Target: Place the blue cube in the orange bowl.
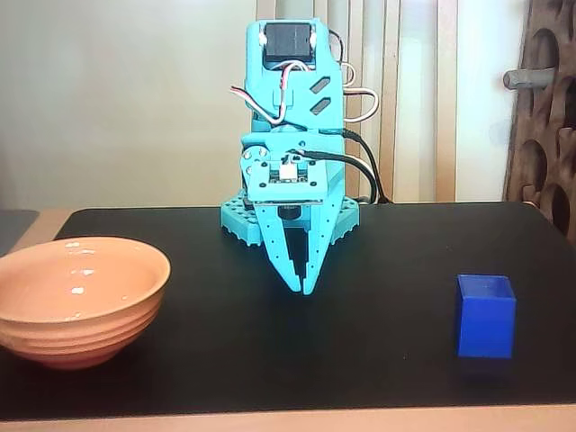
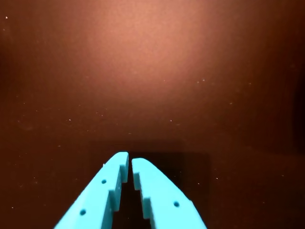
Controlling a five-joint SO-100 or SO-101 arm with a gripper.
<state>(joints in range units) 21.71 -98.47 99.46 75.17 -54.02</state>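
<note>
Bare table lies open between orange bowl and blue cube

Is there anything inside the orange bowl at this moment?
Nothing shows inside the orange bowl in the fixed view: only its glossy inner wall with glare spots. The near rim hides its floor. The blue cube stands apart on the table, far right.

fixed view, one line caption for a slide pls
Closed turquoise gripper points down between orange bowl and blue cube.
</note>
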